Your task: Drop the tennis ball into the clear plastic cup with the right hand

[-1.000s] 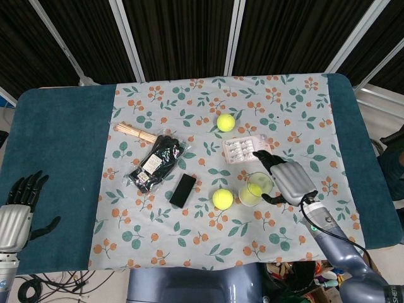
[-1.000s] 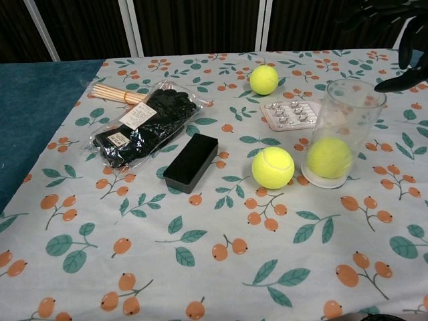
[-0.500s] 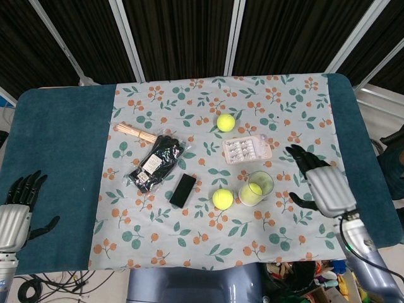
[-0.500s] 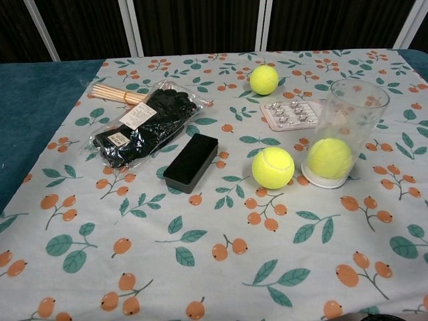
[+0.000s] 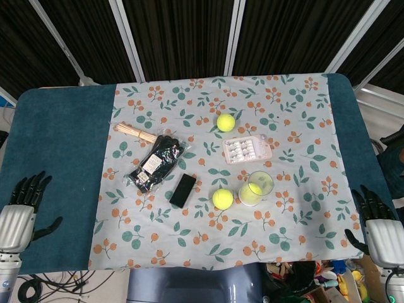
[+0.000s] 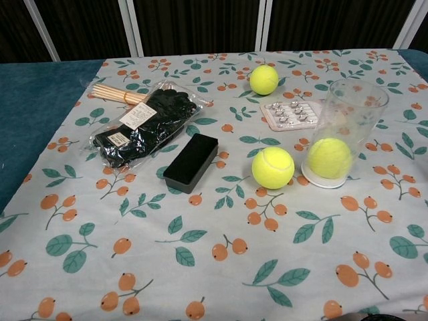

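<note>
A clear plastic cup (image 5: 258, 187) (image 6: 344, 131) stands upright on the floral cloth, and a yellow tennis ball (image 5: 250, 194) (image 6: 329, 158) lies inside it at the bottom. A second tennis ball (image 5: 222, 199) (image 6: 273, 167) rests on the cloth just left of the cup. A third tennis ball (image 5: 226, 122) (image 6: 264, 79) sits farther back. My right hand (image 5: 379, 230) is at the table's near right corner, far from the cup, fingers spread and empty. My left hand (image 5: 19, 211) hovers at the near left edge, also spread and empty. Neither hand shows in the chest view.
A blister pack (image 5: 246, 149) (image 6: 291, 114) lies just behind the cup. A black box (image 5: 183, 190) (image 6: 191, 162), a bag of black gloves (image 5: 158, 163) (image 6: 142, 127) and wooden sticks (image 5: 134, 132) (image 6: 118, 93) lie left of centre. Teal table cover (image 5: 57, 151) flanks the cloth.
My right hand has drawn back from beside the cup to the near right corner of the table. The ball stays in the cup. The left hand has barely moved.
</note>
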`<state>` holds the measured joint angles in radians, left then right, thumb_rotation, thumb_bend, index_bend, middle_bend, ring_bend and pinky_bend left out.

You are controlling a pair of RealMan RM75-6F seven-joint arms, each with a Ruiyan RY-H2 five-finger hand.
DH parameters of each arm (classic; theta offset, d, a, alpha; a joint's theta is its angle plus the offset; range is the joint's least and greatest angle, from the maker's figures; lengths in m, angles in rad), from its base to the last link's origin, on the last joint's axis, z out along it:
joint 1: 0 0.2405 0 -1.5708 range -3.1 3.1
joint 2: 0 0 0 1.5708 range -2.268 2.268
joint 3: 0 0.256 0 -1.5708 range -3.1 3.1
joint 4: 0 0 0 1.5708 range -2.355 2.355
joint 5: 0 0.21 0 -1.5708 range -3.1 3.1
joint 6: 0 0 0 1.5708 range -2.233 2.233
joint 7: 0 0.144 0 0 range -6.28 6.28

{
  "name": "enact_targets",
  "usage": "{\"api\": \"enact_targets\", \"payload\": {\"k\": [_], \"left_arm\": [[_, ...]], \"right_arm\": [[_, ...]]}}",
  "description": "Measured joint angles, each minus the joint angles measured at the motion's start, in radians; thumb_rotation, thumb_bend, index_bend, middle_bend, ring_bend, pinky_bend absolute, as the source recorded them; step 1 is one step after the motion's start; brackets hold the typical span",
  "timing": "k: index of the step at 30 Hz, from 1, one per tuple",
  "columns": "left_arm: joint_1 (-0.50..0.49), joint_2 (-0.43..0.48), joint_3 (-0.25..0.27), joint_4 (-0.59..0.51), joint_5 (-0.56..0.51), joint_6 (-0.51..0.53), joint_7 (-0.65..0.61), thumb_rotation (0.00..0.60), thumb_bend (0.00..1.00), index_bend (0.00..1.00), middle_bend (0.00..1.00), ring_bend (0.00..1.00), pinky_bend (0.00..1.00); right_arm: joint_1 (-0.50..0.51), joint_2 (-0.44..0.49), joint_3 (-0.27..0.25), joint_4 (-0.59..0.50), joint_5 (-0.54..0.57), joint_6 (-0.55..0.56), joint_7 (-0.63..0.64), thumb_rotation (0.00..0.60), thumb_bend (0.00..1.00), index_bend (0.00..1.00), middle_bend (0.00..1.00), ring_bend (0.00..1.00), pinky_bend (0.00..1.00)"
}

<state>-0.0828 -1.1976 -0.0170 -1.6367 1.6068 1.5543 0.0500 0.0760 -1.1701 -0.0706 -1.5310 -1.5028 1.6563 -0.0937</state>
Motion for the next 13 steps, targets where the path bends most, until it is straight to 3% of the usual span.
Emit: {"api": "enact_targets", "payload": {"k": [4, 13], "left_arm": [[-0.001, 0.004, 0.012, 0.003, 0.014, -0.006, 0.009, 0.6, 0.2, 0.0, 0.0, 0.0, 0.0], [-0.001, 0.011, 0.022, -0.008, 0.008, -0.027, 0.018, 0.6, 0.2, 0.0, 0.0, 0.0, 0.0]], "right_arm": [[-0.016, -0.066, 0.012, 0.093, -0.009, 0.003, 0.006, 0.6, 0.16, 0.0, 0.0, 0.06, 0.21], [-0.023, -0.078, 0.029, 0.106, -0.023, -0.025, 0.027, 0.6, 0.16, 0.0, 0.0, 0.06, 0.21]]}}
